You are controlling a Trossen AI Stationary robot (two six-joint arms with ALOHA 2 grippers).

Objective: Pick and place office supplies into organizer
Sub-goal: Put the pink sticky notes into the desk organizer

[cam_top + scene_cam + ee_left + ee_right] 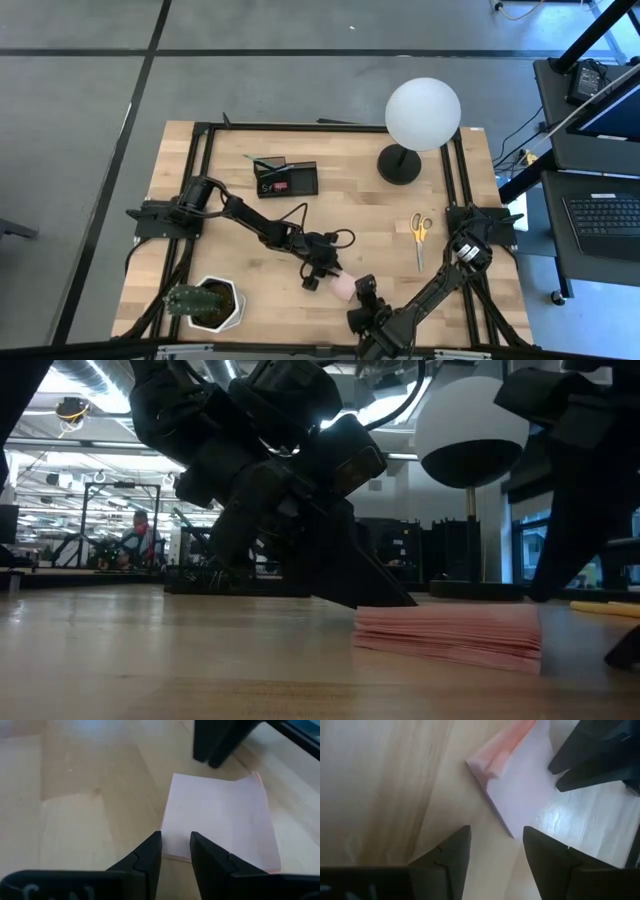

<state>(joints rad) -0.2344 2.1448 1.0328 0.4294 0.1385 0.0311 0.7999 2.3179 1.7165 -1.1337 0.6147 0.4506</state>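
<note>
The pink sticky-note pad (344, 287) lies flat on the wooden table near its front edge, with one corner (255, 777) curled up. My left gripper (175, 842) slants down from the left onto the pad's near edge, its fingers a narrow gap apart. My right gripper (495, 845) comes from the near right. It is open and stands over a corner of the pad (507, 830), with nothing between its fingers. The black organizer (287, 180) stands farther back. Yellow-handled scissors (420, 238) lie flat at the right. My left gripper rests both fingertips (200, 845) on the pad's top sheet, right at the edge (175, 852) nearest the left arm. The fingers slant down from the table's left and hold nothing between them. The pad lies flat on the table (450, 635).
A white globe lamp (423, 113) on a black base stands at the back right. A white pot with a plant (212, 303) sits at the front left corner. Bare wood (370, 215) lies between the pad and the organizer.
</note>
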